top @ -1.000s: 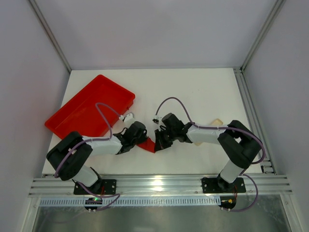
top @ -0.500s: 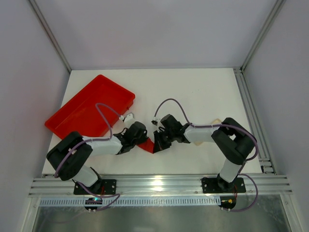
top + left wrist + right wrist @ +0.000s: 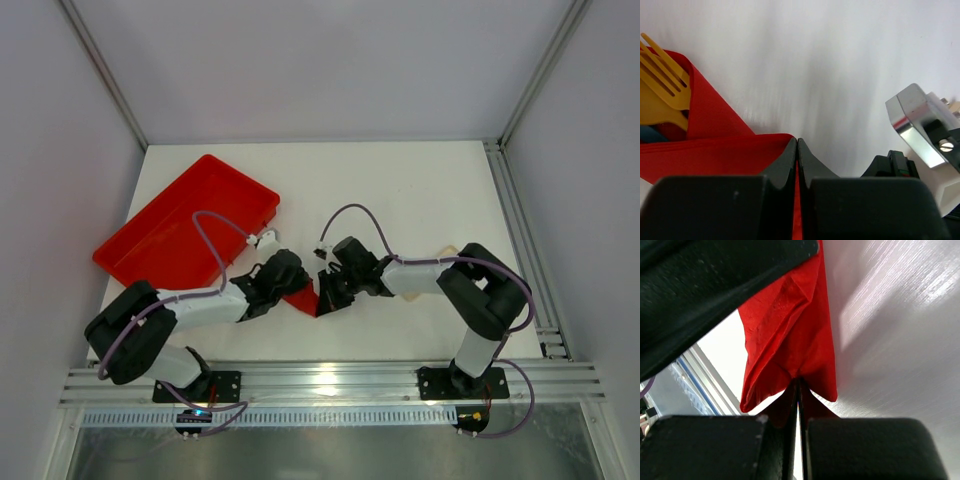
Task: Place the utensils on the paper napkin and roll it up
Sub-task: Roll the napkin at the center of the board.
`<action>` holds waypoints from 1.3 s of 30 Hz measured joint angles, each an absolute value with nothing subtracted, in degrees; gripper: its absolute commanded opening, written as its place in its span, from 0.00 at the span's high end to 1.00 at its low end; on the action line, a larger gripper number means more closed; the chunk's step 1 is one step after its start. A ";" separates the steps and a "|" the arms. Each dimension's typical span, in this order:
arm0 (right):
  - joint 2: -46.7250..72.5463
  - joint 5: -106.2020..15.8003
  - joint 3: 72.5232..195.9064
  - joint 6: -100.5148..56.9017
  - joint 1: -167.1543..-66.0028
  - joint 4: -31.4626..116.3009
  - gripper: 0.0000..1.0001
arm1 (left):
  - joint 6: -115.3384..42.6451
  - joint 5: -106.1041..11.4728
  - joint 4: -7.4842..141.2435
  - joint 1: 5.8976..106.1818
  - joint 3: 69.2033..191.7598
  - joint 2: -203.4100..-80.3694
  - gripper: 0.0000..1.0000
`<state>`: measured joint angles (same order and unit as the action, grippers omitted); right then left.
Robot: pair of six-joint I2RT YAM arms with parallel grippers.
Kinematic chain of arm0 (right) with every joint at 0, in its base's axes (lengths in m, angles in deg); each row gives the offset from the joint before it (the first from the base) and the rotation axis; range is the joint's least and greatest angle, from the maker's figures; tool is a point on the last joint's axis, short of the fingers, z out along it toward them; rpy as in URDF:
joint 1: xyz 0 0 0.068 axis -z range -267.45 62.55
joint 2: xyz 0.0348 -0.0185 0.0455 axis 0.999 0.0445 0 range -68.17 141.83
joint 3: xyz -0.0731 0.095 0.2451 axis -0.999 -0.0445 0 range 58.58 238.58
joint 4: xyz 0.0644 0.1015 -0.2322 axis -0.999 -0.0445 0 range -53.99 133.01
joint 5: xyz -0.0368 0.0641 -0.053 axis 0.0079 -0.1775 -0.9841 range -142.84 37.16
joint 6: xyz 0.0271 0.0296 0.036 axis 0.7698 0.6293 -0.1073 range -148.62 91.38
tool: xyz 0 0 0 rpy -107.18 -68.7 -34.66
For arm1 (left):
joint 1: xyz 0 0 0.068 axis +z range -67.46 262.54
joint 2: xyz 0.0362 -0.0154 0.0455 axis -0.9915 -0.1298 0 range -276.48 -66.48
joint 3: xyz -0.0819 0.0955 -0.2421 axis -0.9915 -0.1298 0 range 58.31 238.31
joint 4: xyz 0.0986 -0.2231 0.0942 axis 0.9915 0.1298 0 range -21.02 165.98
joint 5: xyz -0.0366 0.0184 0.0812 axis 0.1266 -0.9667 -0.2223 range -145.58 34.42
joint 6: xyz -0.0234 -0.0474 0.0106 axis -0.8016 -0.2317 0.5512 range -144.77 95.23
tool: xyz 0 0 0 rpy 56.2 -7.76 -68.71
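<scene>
The left gripper (image 3: pixel 797 144) and right gripper (image 3: pixel 799 386) each had jaws clamped on the paper napkin (image 3: pixel 715 152), at 6 o'clock on the counter (image 3: pixel 400 190). The utensils (image 3: pixel 662 87) apparently sat inside its fold; rolling required equal tension from both grips.

This looks like a robotics lab test cell. A bare white tabletop (image 3: pixel 420 190) is boxed in by plain pale panels (image 3: pixel 300 60) set in aluminium framing posts (image 3: pixel 545 68). A left arm (image 3: pixel 200 305) and a right arm (image 3: pixel 425 277) are bolted to a slotted metal rail (image 3: pixel 330 380), with purple cables (image 3: pixel 365 210) looping off them.
</scene>
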<state>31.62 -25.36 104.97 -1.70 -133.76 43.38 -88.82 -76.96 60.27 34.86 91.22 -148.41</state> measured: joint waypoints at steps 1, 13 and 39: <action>31.62 -25.33 104.88 -1.66 -133.76 43.48 0.96 | -88.84 -77.18 60.40 34.86 91.52 -148.39 1.00; 31.57 -25.09 103.94 -0.98 -133.73 45.45 0.96 | -88.08 -78.49 60.91 34.75 97.10 -153.68 1.00; 31.57 -25.01 103.64 0.90 -132.71 45.71 0.96 | -86.44 -78.10 59.33 34.66 100.55 -161.38 1.00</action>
